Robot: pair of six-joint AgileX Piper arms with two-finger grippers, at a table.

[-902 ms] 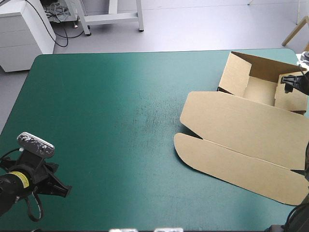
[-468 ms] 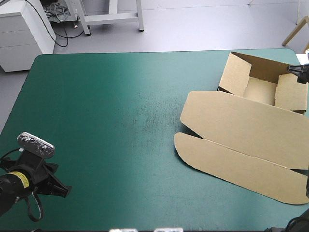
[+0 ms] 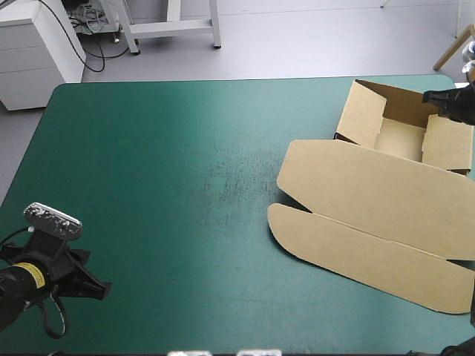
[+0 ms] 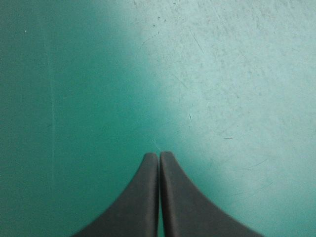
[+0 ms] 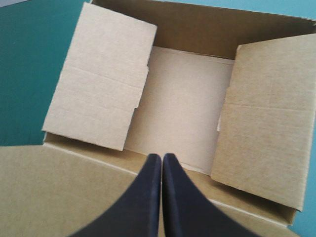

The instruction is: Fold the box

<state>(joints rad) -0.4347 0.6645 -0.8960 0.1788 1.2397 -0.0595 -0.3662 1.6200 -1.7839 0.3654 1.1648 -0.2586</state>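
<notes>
Box [image 5: 180, 111] beneath right end effector [image 5: 161, 157]

The table [image 3: 44, 148] wears a teal-green cover [image 3: 171, 185], faintly scuffed around its middle. The only thing lying on it is the brown box [image 3: 371, 208], over on the right side. Its open tray [image 3: 401, 139] stands near the far right corner with walls raised and two side flaps folded inward. The lid [image 3: 371, 189] lies flat toward the near edge, with its long rounded flap [image 3: 356, 252] nearest.
</notes>
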